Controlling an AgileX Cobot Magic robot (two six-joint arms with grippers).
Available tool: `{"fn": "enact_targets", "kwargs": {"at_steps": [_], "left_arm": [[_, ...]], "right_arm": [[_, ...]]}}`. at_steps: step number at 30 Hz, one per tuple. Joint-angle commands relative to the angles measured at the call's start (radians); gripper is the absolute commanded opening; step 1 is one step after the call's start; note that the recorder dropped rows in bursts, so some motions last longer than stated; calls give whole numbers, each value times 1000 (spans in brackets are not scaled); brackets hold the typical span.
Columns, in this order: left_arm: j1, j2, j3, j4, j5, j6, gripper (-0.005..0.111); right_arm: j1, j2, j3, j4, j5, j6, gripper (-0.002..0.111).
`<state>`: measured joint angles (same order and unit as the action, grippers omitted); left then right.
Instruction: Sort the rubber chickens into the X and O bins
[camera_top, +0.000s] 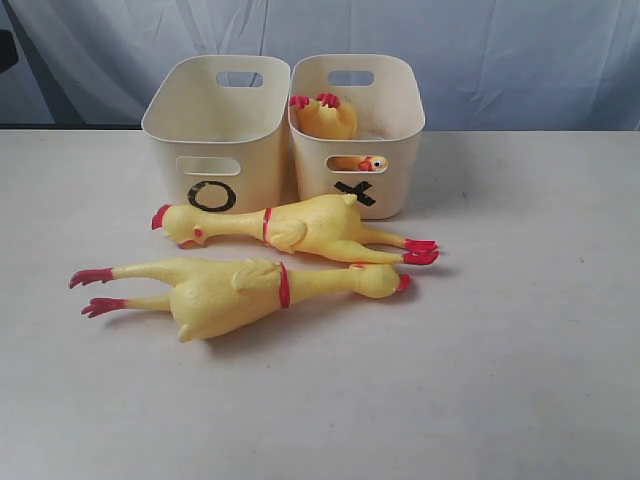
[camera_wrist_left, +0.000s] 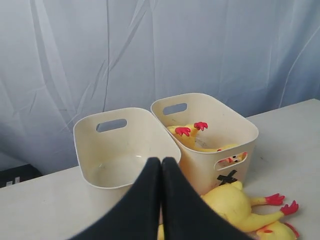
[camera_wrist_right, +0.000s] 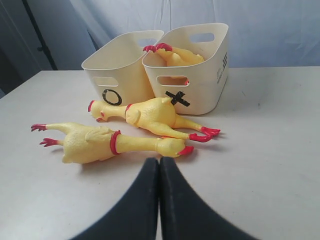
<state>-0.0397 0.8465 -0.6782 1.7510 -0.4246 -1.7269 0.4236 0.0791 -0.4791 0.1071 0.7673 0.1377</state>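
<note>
Two long yellow rubber chickens lie on the table in front of the bins: the rear chicken (camera_top: 300, 228) has its head to the left, the front chicken (camera_top: 240, 288) has its head to the right. A shorter chicken (camera_top: 326, 117) sits inside the X bin (camera_top: 390, 140), feet up. The O bin (camera_top: 200, 125) on its left holds nothing. My left gripper (camera_wrist_left: 161, 161) is shut and empty, high above the table, short of the bins. My right gripper (camera_wrist_right: 159, 161) is shut and empty, high above the table, well back from the chickens. Neither gripper shows in the exterior view.
A pale blue cloth backdrop (camera_top: 480, 50) hangs behind the bins. The white table (camera_top: 500, 380) stretches bare to the front and right of the chickens.
</note>
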Motion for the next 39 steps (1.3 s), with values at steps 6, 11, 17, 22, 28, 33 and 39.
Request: {"fn": "enact_targets", "kwargs": {"at_steps": [6,11,17,22,28,33,39], "left_arm": [[-5,4,53,-623,-1,463,0],[-85,4,102,-1061,128,856,0],[-186,4,102,-1526,401,1451,0],[-255,-1,73,-1771,666,1635,0],[-281,3,-4,-2112,768,1933,0],[-281,68,-75,-2374,898,2337,0],[-281,235,-145,-2483,1016,2539,0]], "right_arm": [[-4,-5,5,-1,-6,-7,0],[-4,-5,5,-1,-6,-7,0],[-4,-5,5,-1,-6,-7,0],[-4,-5,5,-1,-6,-7,0],[-4,-5,5,-1,-6,-7,0],[-4,-5,5,-1,-6,-7,0],[-4,-5,5,-1,-6,-7,0]]}}
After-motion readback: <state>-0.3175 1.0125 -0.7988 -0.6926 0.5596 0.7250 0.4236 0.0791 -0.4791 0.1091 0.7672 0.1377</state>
